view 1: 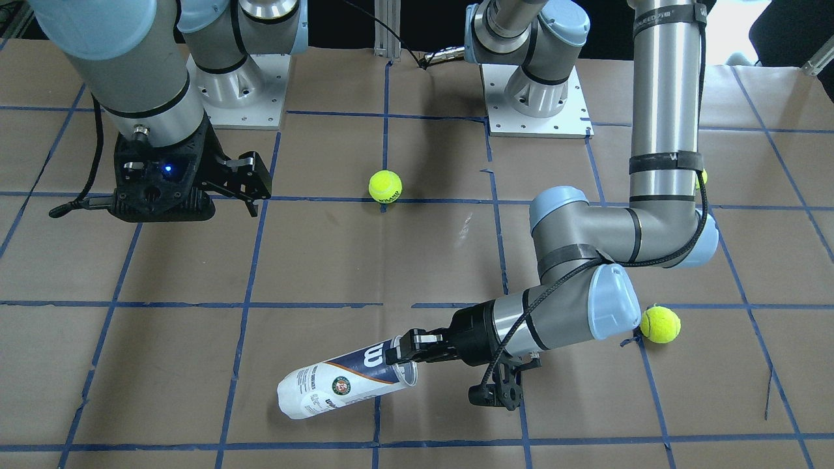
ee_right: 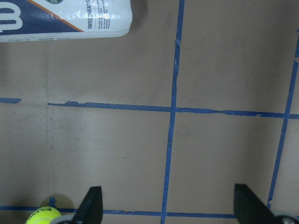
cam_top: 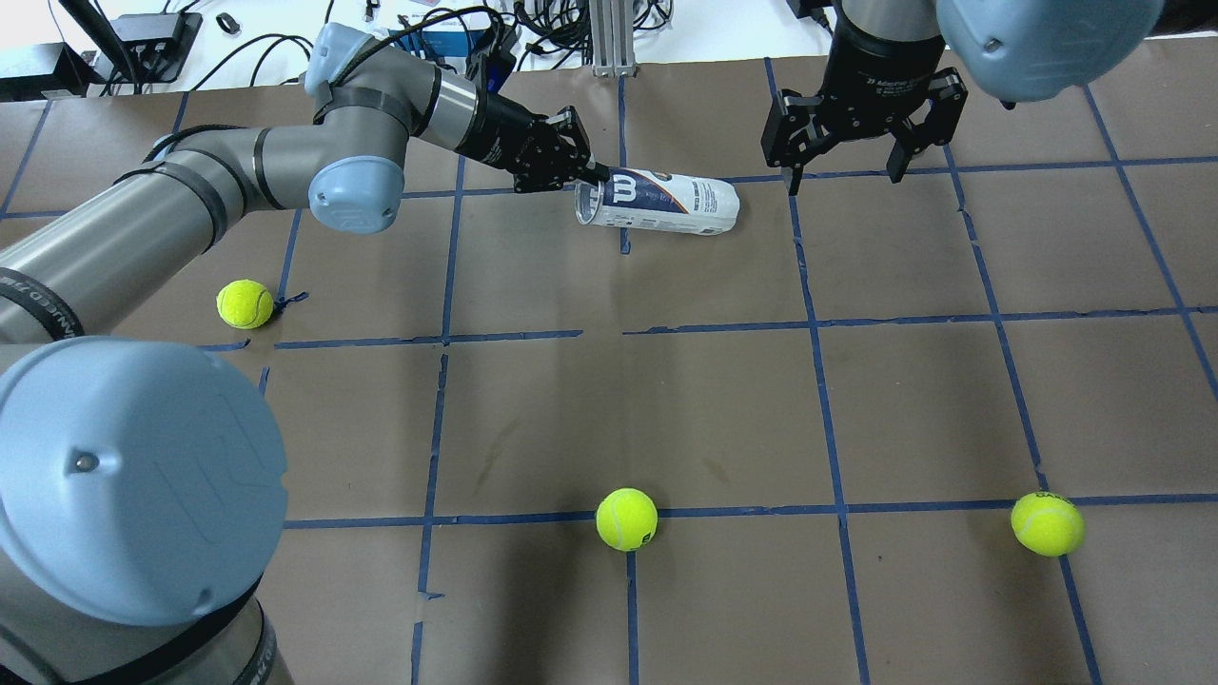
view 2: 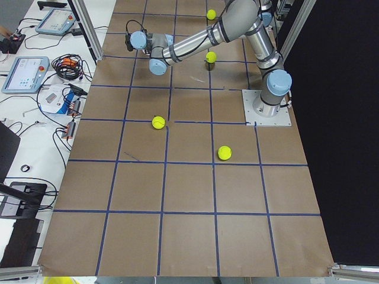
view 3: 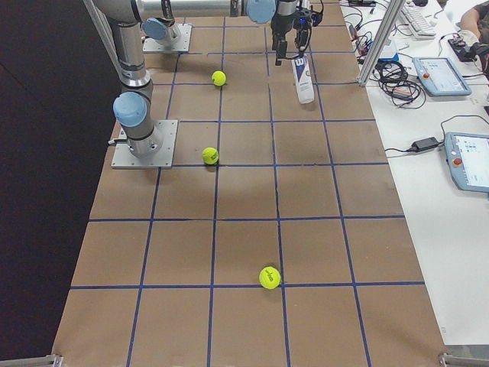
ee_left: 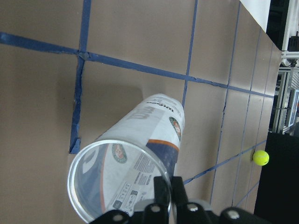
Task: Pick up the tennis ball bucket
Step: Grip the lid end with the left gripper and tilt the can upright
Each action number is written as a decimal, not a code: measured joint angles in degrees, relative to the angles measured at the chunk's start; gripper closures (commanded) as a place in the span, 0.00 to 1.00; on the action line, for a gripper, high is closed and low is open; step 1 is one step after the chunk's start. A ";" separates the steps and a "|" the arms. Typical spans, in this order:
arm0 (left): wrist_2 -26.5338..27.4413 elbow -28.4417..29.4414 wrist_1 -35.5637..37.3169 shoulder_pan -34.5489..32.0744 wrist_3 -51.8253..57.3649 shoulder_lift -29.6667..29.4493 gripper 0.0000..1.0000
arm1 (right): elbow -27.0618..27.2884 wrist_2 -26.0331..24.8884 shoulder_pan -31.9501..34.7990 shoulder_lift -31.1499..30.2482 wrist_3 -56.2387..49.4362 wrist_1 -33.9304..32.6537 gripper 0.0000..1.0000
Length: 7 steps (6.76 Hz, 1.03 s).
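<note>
The tennis ball bucket point(view 1: 339, 387) is a clear tube with a white and navy label and a "W" logo. It is held tilted above the brown table, and no ball shows inside it. It also shows in the overhead view point(cam_top: 666, 202) and the left wrist view point(ee_left: 140, 149). My left gripper point(view 1: 401, 355) point(cam_top: 595, 176) point(ee_left: 167, 186) is shut on the rim of the tube's open end, one finger inside and one outside. My right gripper point(cam_top: 845, 176) point(ee_right: 169, 205) is open and empty, hovering just beyond the tube's closed end point(ee_right: 65, 18).
Four loose tennis balls lie on the table: two at the left, one at the middle near the robot bases point(cam_top: 626, 518), one at the right point(cam_top: 1047, 523). Blue tape lines grid the table. Operator desks with cables lie beyond the far edge.
</note>
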 measured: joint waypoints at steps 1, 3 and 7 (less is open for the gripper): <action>1.02 0.43 -0.45 -0.08 -2.61 2.28 1.00 | 0.05 0.26 -1.40 0.12 -0.74 -0.01 0.00; 8.58 1.02 -1.40 -0.59 -4.70 6.25 1.00 | 0.12 0.35 -3.74 0.07 -2.13 0.12 0.00; 29.66 8.50 -11.64 -4.28 5.92 7.29 1.00 | 0.04 0.29 -4.20 -0.19 -1.78 0.25 0.00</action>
